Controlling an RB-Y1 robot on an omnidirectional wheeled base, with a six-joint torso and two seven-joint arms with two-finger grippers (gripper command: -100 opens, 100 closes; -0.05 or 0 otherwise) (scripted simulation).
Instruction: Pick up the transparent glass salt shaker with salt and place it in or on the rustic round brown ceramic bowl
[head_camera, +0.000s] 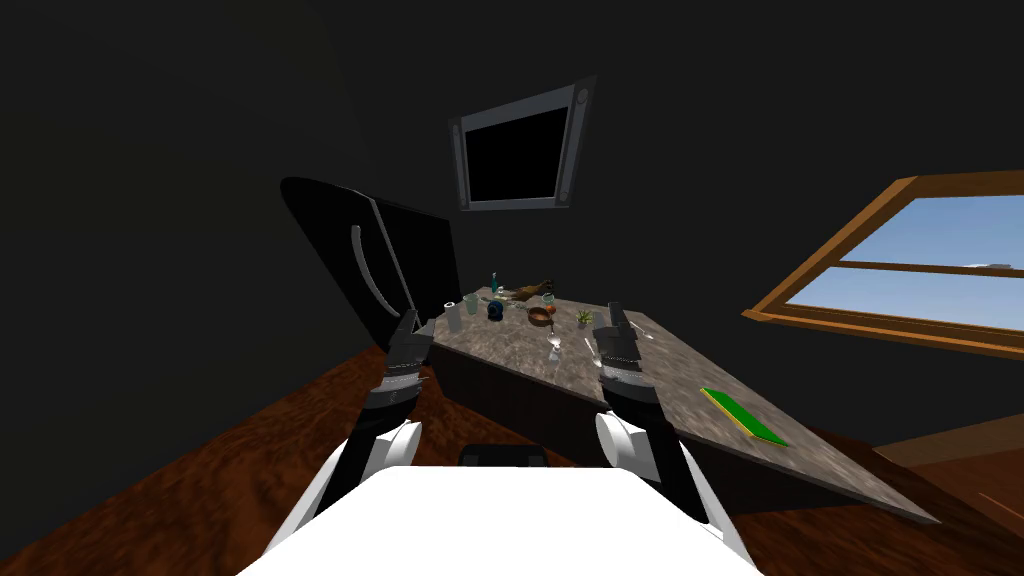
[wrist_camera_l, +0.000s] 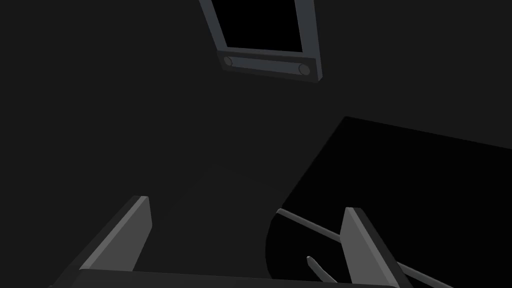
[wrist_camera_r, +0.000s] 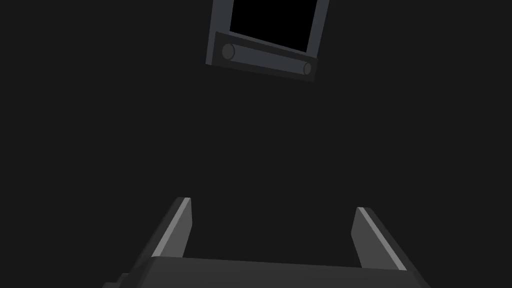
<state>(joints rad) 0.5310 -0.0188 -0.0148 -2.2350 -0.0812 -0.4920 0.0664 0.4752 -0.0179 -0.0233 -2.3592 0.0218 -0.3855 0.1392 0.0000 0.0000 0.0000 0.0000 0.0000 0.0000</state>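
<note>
Left claw (wrist_camera_l: 246, 203), right claw (wrist_camera_r: 273, 203) raised forward, both parted.

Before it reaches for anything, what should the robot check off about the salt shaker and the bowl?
1. Left pincer open and empty: ok.
2. Right pincer open and empty: ok.
3. Brown bowl located on the table: ok.
4. Salt shaker identified: cannot tell. A small clear thing stands nearer than the bowl, but it is too small to be sure.
5. A pincer lowered to that clear thing: not ok. Both hang raised by the table's near edge, touching nothing.
</note>
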